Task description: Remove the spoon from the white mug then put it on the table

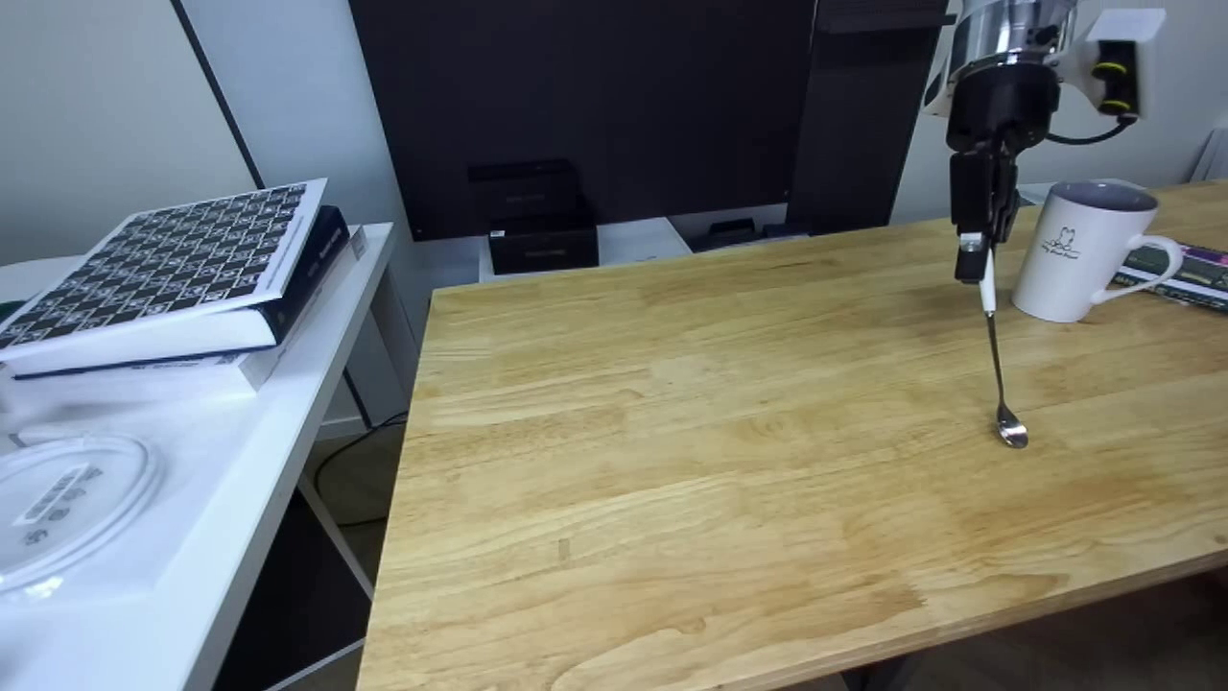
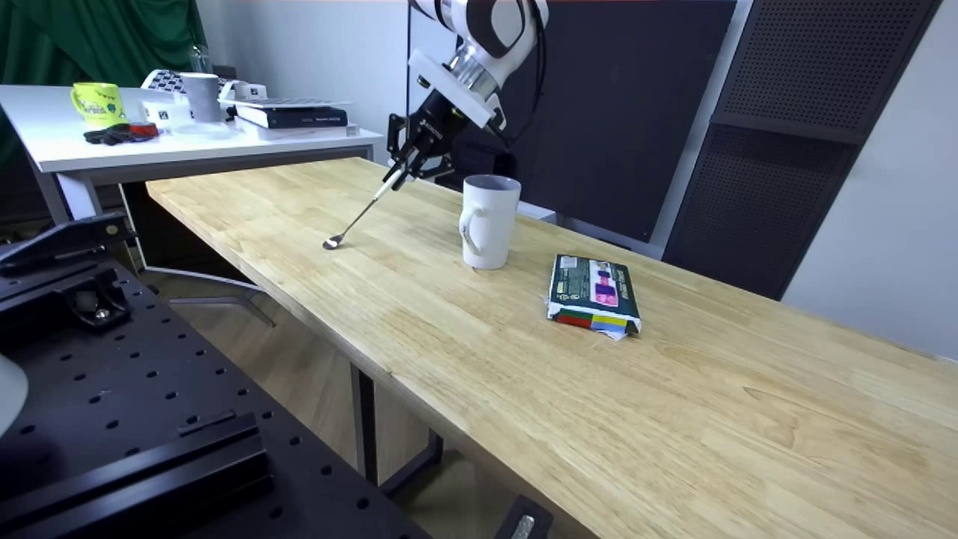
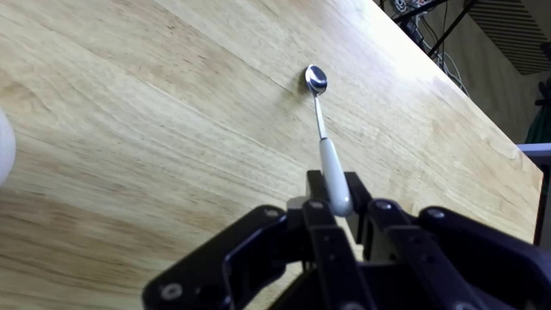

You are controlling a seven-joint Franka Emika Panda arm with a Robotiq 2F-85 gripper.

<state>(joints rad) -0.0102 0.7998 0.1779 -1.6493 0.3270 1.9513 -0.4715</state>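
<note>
The spoon point(image 1: 995, 357) has a metal bowl and stem and a white handle. My gripper point(image 1: 984, 251) is shut on the white handle, as the wrist view shows point(image 3: 335, 185). The spoon point(image 2: 361, 217) slants down with its bowl low over the table point(image 2: 599, 389); I cannot tell whether the bowl touches the wood. The spoon is outside the white mug point(image 1: 1070, 254). The mug stands upright on the table beside the gripper in both exterior views point(image 2: 490, 224). Only a sliver of the mug shows at the left edge of the wrist view point(image 3: 5, 148).
A dark green flat packet point(image 2: 595, 292) lies on the table beyond the mug. A white side table point(image 1: 125, 537) with stacked books point(image 1: 173, 278) stands off the table's end. It also holds a yellow mug point(image 2: 99, 103) and a grey mug point(image 2: 202, 97). Dark panels point(image 1: 595, 96) stand behind.
</note>
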